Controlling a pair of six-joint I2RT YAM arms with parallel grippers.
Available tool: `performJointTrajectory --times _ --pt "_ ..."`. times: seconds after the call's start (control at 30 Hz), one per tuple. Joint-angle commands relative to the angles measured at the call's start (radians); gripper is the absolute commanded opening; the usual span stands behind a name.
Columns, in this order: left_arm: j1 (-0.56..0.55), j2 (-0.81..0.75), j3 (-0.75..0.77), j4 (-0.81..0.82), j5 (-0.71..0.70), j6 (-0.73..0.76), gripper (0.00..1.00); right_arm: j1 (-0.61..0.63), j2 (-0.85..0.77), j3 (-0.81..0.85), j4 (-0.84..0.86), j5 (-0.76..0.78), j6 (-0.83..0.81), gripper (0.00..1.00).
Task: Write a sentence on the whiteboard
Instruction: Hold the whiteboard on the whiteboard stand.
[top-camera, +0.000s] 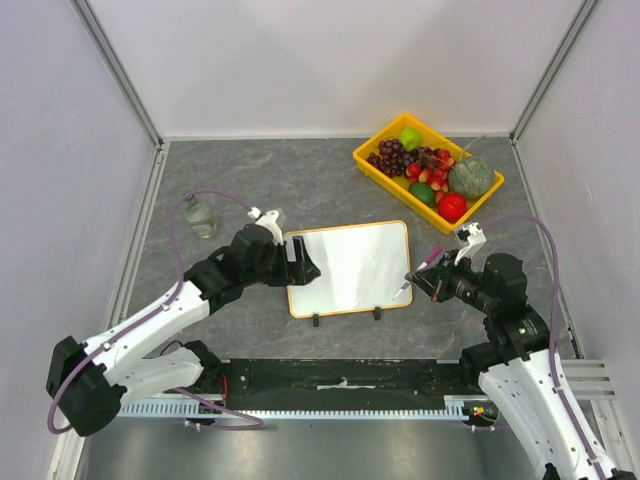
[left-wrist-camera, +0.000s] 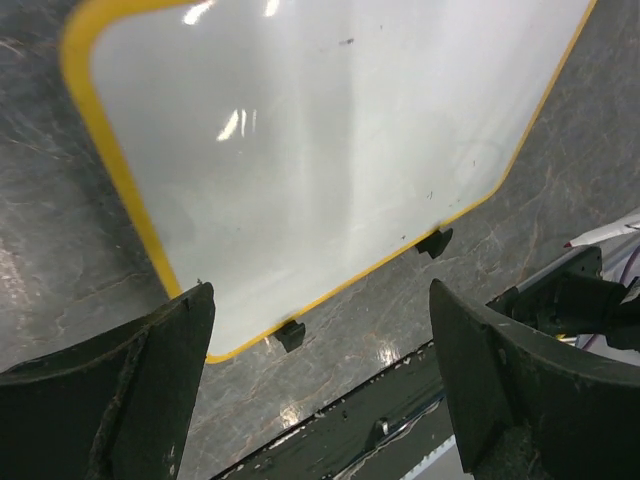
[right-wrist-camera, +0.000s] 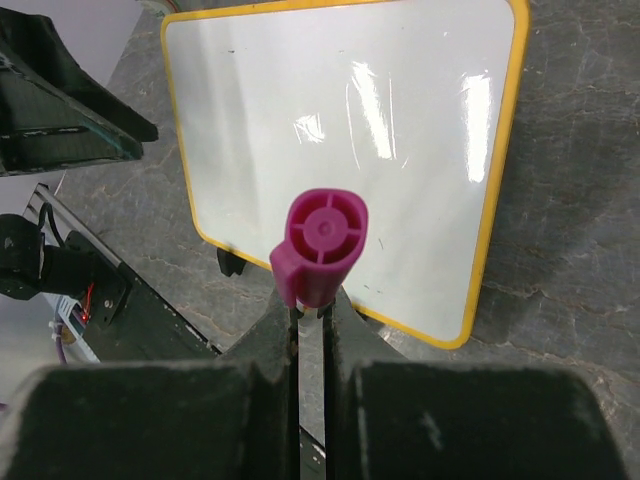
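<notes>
The whiteboard (top-camera: 350, 268) lies flat mid-table, glossy white with a thin yellow-tan frame and two black feet on its near edge. Its face (left-wrist-camera: 300, 150) (right-wrist-camera: 340, 130) is blank apart from tiny specks, and no sentence shows on it. My left gripper (top-camera: 300, 262) (left-wrist-camera: 320, 300) hovers open at the board's left edge with nothing between its fingers. My right gripper (top-camera: 425, 283) (right-wrist-camera: 318, 310) is at the board's right near corner, shut on a marker (top-camera: 428, 262) whose magenta cap (right-wrist-camera: 322, 240) faces the right wrist camera.
A yellow tray (top-camera: 375, 148) of fruit stands at the back right. A small clear bottle (top-camera: 200, 215) stands behind the left arm. A black rail (top-camera: 340, 375) runs along the table's near edge.
</notes>
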Motion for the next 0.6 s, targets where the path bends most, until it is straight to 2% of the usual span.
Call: performJointTrajectory --times 0.0,0.2,0.37,0.57 --pt "0.094 -0.112 0.001 0.009 0.111 0.115 0.93 -0.004 0.075 0.002 0.13 0.01 -0.028 0.0" --pt "0.199 -0.176 -0.018 -0.027 0.188 0.129 0.93 -0.003 0.184 -0.003 0.265 -0.024 -0.017 0.0" --pt "0.254 -0.196 -0.061 -0.018 0.231 0.131 0.93 -0.001 0.231 0.016 0.296 -0.027 -0.032 0.0" --pt "0.366 -0.238 -0.11 0.015 0.352 0.148 0.93 -0.001 0.227 0.012 0.307 -0.016 -0.022 0.0"
